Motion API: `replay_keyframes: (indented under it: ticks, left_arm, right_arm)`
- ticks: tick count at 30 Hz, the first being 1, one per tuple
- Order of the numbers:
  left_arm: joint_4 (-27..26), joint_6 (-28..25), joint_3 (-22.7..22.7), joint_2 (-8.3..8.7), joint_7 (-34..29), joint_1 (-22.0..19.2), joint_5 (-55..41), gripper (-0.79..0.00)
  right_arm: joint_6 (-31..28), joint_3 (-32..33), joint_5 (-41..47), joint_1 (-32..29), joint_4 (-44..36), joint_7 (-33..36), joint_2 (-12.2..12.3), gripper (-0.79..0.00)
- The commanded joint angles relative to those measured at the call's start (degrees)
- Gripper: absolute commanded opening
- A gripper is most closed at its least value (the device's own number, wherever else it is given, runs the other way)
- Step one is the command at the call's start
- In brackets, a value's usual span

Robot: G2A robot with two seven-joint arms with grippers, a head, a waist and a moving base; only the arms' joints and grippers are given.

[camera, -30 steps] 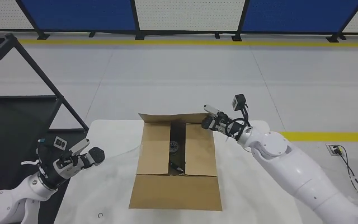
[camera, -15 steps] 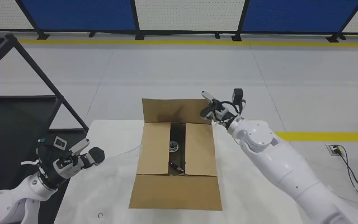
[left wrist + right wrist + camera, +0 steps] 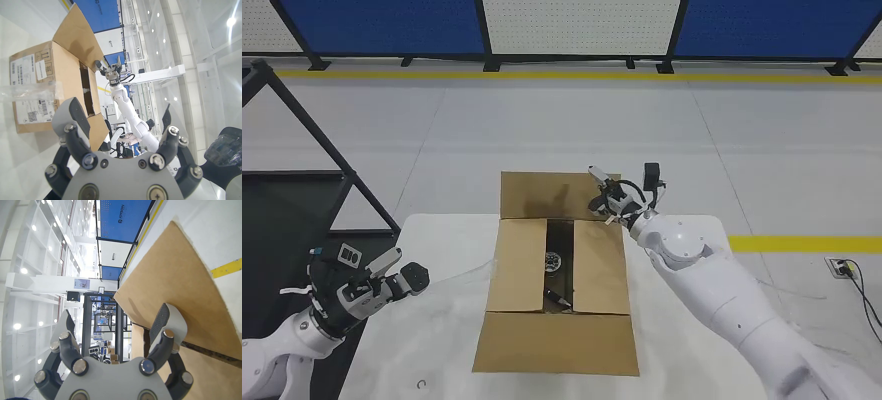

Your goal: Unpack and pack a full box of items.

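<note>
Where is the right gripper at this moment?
In the top view, the right gripper is at the far right corner of the brown cardboard box, against its raised far flap.

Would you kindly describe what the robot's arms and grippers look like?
The right arm and left arm wear smooth white shells with rounded joints. The right gripper and left gripper match: a grey metal plate with screws, black linkages, and two white-backed fingers with dark textured pads. A black cable loops at the right wrist.
</note>
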Motion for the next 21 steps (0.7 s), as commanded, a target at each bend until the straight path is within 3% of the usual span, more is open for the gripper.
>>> replay_keyframes:
  ticks: [1,6,9,14,21]
  left_arm:
    - [0.0,0.0,0.0,0.0,0.0,0.0,0.0,0.0]
    - [0.0,0.0,0.0,0.0,0.0,0.0,0.0,0.0]
    - [0.0,0.0,0.0,0.0,0.0,0.0,0.0,0.0]
    - [0.0,0.0,0.0,0.0,0.0,0.0,0.0,0.0]
    - [0.0,0.0,0.0,0.0,0.0,0.0,0.0,0.0]
  right_arm:
    - [0.0,0.0,0.0,0.0,0.0,0.0,0.0,0.0]
    - [0.2,0.2,0.1,-0.3,-0.5,-0.7,-0.1,0.0]
    - [2.3,1.7,0.7,-0.6,-1.7,-6.6,-0.8,0.0]
    - [4.9,3.0,0.3,-0.1,-0.6,-15.2,-2.9,0.0]
    - [9.4,3.3,-0.5,1.6,5.6,-17.8,-6.3,0.0]
